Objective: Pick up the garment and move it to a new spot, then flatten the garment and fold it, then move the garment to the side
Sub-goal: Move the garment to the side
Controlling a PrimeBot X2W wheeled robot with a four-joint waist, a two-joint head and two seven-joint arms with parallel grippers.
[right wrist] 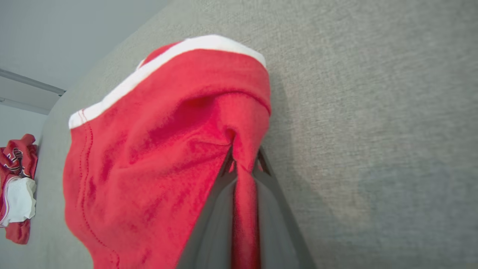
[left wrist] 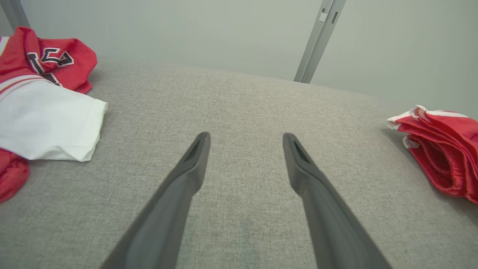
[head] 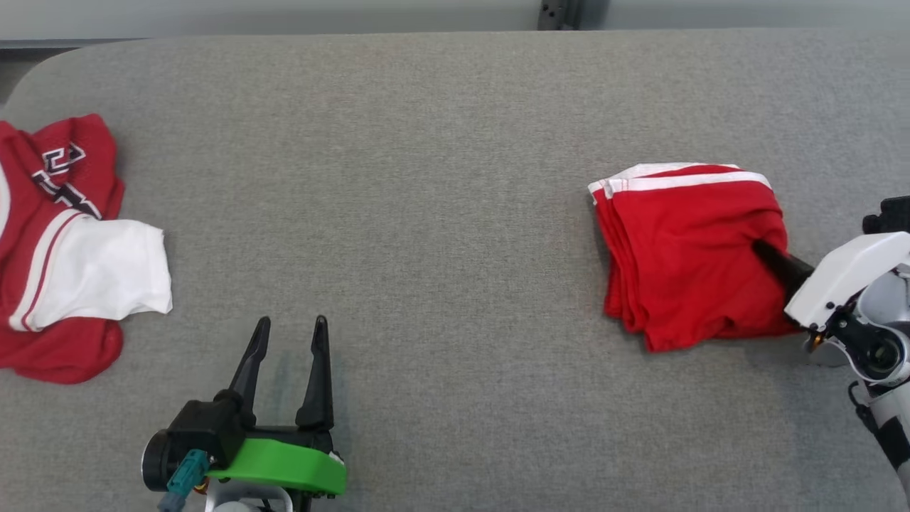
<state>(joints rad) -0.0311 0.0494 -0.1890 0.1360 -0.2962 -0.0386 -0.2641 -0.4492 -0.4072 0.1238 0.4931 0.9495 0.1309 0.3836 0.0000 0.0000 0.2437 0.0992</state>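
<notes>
grey table [head: 455, 107] holds the folded garment [head: 682, 256] far right, pinched by the right claw [right wrist: 244, 168]; left claw [head: 290, 331], spread wide, sits well apart.

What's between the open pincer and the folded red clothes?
Nothing: only bare grey surface lies between the left pincer and the garment, in the head view.

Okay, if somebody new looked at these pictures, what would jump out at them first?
The folded red garment with white trim, on the right of the grey table, with the right tool shut on a pinch of its right edge. Next, the crumpled red and white jersey at the far left, and the left tool open over the table at the front.
</notes>
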